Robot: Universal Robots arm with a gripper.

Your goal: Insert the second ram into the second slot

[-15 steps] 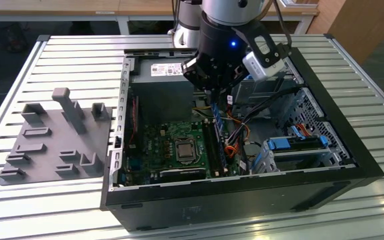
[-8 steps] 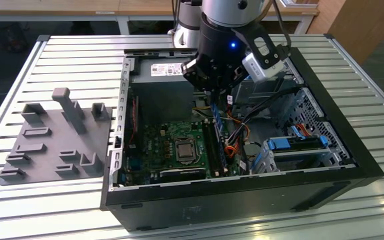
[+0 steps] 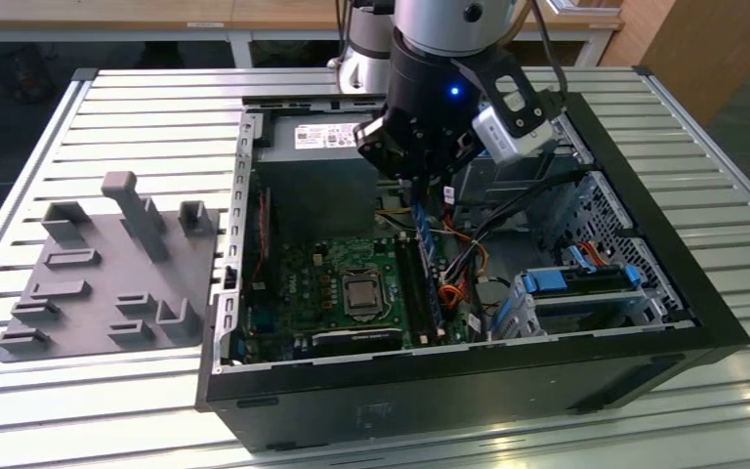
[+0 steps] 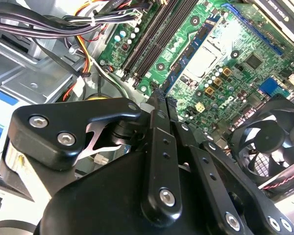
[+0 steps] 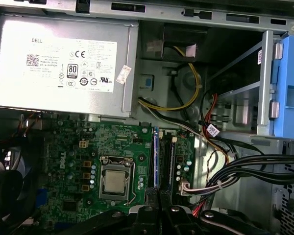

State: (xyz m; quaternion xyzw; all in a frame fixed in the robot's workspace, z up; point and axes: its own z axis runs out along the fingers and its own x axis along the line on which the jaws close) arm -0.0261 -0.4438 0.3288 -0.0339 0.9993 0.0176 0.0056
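The second ram (image 5: 156,156) is a thin blue board standing on edge along the memory slots (image 5: 169,161), on the side nearest the processor socket (image 5: 115,181). In the second wrist view the ram (image 4: 181,68) runs away from the black fingertips (image 4: 155,105), which pinch one end of it. My gripper (image 3: 417,191) hangs inside the open computer case (image 3: 687,322), over the motherboard's back part, and is shut on the ram (image 3: 422,230). The first wrist view has the gripper (image 5: 159,208) right over the ram's near end. Whether the ram sits fully in a slot I cannot tell.
A grey power supply (image 5: 63,63) fills the case's back. Bundled cables (image 5: 245,171) run beside the slots toward the blue drive bay (image 3: 577,278). A fan (image 4: 269,142) sits near the board's edge. A grey fixture plate (image 3: 102,274) lies on the exterior view's left.
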